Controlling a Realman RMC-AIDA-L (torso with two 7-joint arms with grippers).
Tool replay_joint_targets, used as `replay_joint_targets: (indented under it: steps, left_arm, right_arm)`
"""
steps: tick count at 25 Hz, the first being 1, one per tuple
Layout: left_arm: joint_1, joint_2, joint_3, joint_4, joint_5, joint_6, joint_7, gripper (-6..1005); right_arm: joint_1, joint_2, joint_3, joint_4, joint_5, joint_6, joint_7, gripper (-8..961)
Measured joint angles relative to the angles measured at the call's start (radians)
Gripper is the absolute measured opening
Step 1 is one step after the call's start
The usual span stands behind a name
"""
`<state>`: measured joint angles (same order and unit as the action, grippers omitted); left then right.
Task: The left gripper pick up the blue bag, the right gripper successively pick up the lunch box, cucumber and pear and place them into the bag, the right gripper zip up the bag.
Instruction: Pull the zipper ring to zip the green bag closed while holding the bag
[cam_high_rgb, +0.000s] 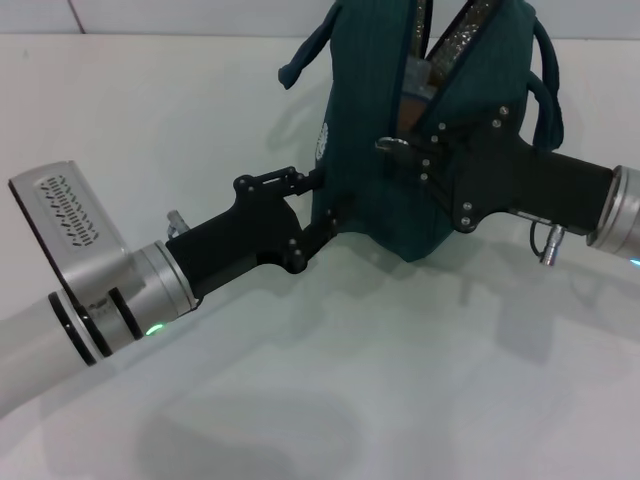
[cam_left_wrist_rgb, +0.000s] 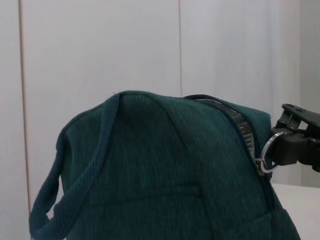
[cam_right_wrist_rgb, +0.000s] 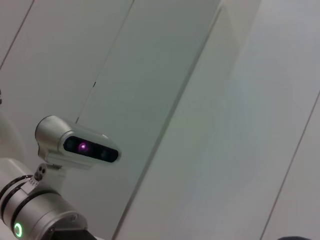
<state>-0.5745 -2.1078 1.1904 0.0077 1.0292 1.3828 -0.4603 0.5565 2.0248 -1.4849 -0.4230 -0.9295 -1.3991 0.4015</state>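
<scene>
The blue bag (cam_high_rgb: 370, 150) stands upright on the white table at the back centre. Its top is partly open, showing silver lining and a brownish thing inside (cam_high_rgb: 412, 100). The cucumber and pear are out of view. My left gripper (cam_high_rgb: 318, 205) is closing on the bag's left side, low down. My right gripper (cam_high_rgb: 405, 145) is shut on the metal ring of the zipper pull (cam_high_rgb: 388, 144) on the bag's front. In the left wrist view the bag (cam_left_wrist_rgb: 160, 175) fills the lower part and the ring (cam_left_wrist_rgb: 267, 154) sits in the right gripper (cam_left_wrist_rgb: 287, 147).
The white table (cam_high_rgb: 350, 380) stretches in front of the bag, with a white panelled wall behind. The bag's handles (cam_high_rgb: 545, 90) hang to both sides. The right wrist view shows only the wall and the left arm's wrist camera (cam_right_wrist_rgb: 80, 145).
</scene>
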Motion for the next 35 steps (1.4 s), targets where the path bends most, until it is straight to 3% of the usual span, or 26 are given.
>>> replay_joint_targets:
  steps: [17, 30, 35]
  left_arm:
    - [0.005, 0.000, 0.012, -0.002, 0.041, 0.000, 0.232, 105]
    - [0.001, 0.007, 0.012, 0.009, 0.036, -0.072, 0.287, 68]
    - [0.049, 0.011, 0.005, 0.076, 0.033, -0.049, 0.220, 63]
  right_arm:
    - [-0.014, 0.003, 0.002, 0.001, 0.092, -0.043, -0.066, 18]
    - [-0.044, 0.003, -0.021, 0.010, 0.353, -0.103, -0.208, 19]
    - [-0.063, 0.003, -0.157, 0.010, 0.485, -0.109, -0.297, 20]
